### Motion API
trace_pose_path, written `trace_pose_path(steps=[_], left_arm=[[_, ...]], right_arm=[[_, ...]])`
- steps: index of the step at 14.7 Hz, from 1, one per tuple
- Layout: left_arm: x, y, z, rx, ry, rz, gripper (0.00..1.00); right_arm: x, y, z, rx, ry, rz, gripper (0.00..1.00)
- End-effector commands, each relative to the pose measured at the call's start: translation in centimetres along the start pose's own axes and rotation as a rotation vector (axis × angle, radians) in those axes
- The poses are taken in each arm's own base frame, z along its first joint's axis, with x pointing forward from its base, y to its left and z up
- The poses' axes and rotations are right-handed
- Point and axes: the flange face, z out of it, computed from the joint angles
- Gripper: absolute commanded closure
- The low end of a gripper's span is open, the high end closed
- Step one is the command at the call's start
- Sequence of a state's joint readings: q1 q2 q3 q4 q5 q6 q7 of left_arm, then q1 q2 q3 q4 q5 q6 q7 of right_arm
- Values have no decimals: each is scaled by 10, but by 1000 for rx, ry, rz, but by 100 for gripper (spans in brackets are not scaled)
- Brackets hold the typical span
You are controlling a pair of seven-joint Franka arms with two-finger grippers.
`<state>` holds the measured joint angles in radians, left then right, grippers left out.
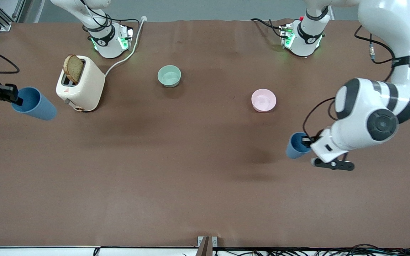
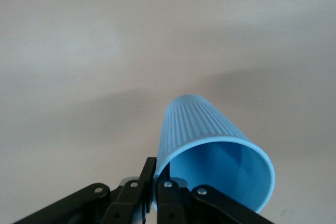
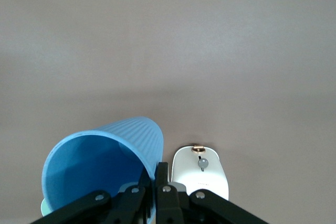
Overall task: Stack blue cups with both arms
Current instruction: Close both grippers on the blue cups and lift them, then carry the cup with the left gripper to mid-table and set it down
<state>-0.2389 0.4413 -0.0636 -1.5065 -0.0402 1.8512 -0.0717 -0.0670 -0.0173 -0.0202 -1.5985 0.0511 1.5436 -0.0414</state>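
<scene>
Surface: brown matte table (image 1: 190,170).
Left gripper (image 2: 156,181): pinches ribbed blue plastic cup (image 2: 210,150) by its rim (lifted for stacking).
Right gripper (image 3: 156,182): clamps second blue cup (image 3: 105,161) likewise.

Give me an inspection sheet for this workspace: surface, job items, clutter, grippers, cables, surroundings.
Surface: brown table, no spills seen.
Job items: two blue cups. One at the right arm's end, beside the toaster; the other at the left arm's end. Both tilted, each pinched at its rim, not stacked.
Clutter: cream toaster with a bread slice sticking up; green bowl; pink bowl, nearer the camera than the green one.
Grippers: right gripper and left gripper each shut on a cup rim, one finger inside, one outside.
Cables: white toaster cord runs toward the right arm's base; black cables on the arms.
Surroundings: more cables at the table's near edge.
</scene>
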Motion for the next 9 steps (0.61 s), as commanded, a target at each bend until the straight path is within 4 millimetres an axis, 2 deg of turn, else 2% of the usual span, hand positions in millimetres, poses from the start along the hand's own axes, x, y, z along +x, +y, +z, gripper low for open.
trace_pose_path(steps=[1,3,4,5,6,8,9], left_arm=[[4,82,-1,-5,6,113,100],[1,138,16,0,-2,193,100],[-5,171,29,5,-12,240,100],[-10,198,40,8,-14,274,100],[-11,215,50,8,-9,299,100],[-9,228,68,2,1,326,100],[-11,241,77,-3,9,348,100]], right_arm=[[-14,-3,-2,-23,9,13,98],[-12,-4,-15,-23,38,10,99],[-11,-5,-23,-22,55,11,99],[-7,-8,-22,-25,55,4,99],[-4,-11,-25,-25,62,-1,99],[-2,-13,-25,-28,50,4,99],[-2,-16,-24,-28,37,13,99]])
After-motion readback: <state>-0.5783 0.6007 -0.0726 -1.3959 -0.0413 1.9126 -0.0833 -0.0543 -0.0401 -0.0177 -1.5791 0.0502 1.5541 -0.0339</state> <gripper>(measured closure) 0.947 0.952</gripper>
